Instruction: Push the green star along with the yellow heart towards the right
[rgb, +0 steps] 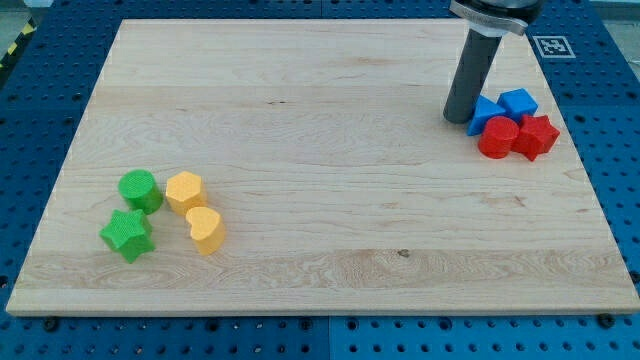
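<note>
Four blocks, bottom-left corner: green cylinder (140, 190), green star (126, 235), yellow hexagon (185, 190), yellow heart (205, 229).
Board: pale grained wood (320, 130).
Tip: my tip (459, 120), bare rod gripping nothing, beside blue blocks.
Top-right corner: blue triangle (483, 112), blue block (518, 102), red cylinder (497, 136), red star (537, 136).

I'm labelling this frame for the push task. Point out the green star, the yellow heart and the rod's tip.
green star (126, 235): camera view, centre of its top face.
yellow heart (205, 228): camera view, middle of its top face.
my tip (459, 120): camera view, rod's very end, beside the blue blocks' left.
</note>
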